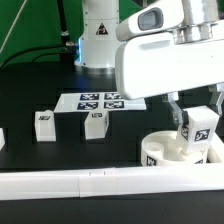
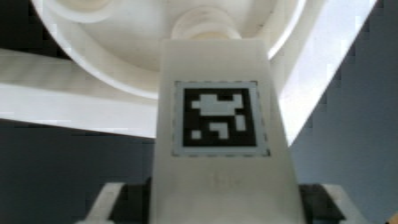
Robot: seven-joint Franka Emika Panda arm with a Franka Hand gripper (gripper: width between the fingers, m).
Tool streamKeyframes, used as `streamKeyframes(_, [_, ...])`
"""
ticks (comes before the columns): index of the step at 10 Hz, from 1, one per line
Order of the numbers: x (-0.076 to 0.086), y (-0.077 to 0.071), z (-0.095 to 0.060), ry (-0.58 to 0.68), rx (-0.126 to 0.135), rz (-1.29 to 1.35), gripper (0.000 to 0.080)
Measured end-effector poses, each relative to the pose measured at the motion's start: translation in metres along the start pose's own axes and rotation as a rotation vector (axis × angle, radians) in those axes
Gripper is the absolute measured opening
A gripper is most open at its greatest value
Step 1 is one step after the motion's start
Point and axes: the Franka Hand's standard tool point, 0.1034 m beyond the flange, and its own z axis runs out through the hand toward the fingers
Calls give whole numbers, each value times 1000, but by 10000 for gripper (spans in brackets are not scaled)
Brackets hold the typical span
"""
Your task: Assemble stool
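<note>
White plastic stool leg (image 1: pixel 197 128) stands clamped in your gripper (image 1: pixel 196 116), tilted on the seat disc (image 1: pixel 160 156); bring it vertical, press squarely down, then twist without tilting.

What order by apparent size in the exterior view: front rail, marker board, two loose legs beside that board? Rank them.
1. Front rail, though nearest camera.
2. Marker board.
3. The exterior view's left leg and right leg look alike, unranked.
</note>
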Motion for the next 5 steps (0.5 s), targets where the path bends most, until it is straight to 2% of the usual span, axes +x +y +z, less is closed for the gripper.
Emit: streamKeyframes(5, [2, -5, 1, 66, -14, -19, 338])
